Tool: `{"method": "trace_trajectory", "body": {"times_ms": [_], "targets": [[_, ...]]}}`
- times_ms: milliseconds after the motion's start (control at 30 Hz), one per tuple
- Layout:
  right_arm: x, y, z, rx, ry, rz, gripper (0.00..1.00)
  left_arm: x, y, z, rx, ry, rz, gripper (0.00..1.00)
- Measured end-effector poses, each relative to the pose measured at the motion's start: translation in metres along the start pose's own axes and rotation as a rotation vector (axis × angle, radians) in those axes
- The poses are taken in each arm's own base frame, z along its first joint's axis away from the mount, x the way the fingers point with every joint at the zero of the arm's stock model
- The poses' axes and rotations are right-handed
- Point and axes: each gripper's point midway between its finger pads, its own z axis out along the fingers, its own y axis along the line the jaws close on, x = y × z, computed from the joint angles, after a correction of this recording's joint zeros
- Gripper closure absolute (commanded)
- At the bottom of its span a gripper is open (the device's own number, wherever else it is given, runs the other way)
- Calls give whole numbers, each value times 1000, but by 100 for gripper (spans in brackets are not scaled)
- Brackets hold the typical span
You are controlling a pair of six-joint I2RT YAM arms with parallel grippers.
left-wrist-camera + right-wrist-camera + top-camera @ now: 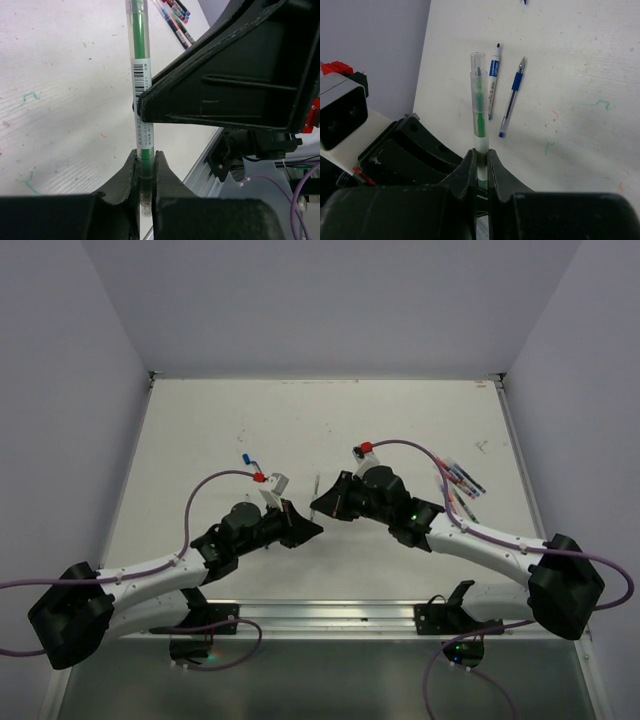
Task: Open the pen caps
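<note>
— Showing green pen (140, 65) held clear of the surface (250, 410), midway between the two arms. Clamped twice: by left end effector (145, 172), jaws pressed together on the narrow clear near end, and by right end effector (481, 162), jaws pinched on the pale barrel just beyond.

— Locating the cap how?

— Looking to the far tip: clear cap (478, 75), green core inside, standing free past the right fingertips, touched by neither grip. Near clear stub possibly a second cap; impossible to tell.

— Judging the handling?

— Probably light and stiff; smooth plastic, so likely slippery under a pull. Probably a press fit, calling for a straight tug along the axis rather than a bend.

— Taking hold where?

— Anchoring on the labelled barrel with one grip; setting the other across the clear sleeve near its open rim, pads square to the tube. Squeezing gently: thin wall, possibly crackable. Disregarding spare pens (511, 97) lying flat on the surface below.
</note>
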Motion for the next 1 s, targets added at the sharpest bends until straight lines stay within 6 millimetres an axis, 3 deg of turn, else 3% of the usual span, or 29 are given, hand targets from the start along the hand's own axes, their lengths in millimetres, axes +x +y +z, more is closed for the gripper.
{"method": "trace_trajectory", "body": {"times_ms": [100, 167, 300, 500, 600, 1000], "targets": [[0, -2, 0, 16, -6, 2, 42, 0, 1, 0, -5, 1, 6, 100], [-1, -4, -1, 31, -11, -13, 34, 1, 1, 0, -3, 3, 13, 100], [-9, -6, -3, 79, -28, -49, 35, 0, -1, -1, 2, -2, 16, 100], [-34, 12, 1, 90, -75, -108, 54, -1, -2, -4, 3, -4, 19, 100], [-41, 19, 9, 94, -74, -126, 55, -1, -3, -7, 6, -5, 22, 100], [-37, 7, 29, 142, -38, -139, 58, -4, -5, -18, 3, -14, 42, 100]]}}
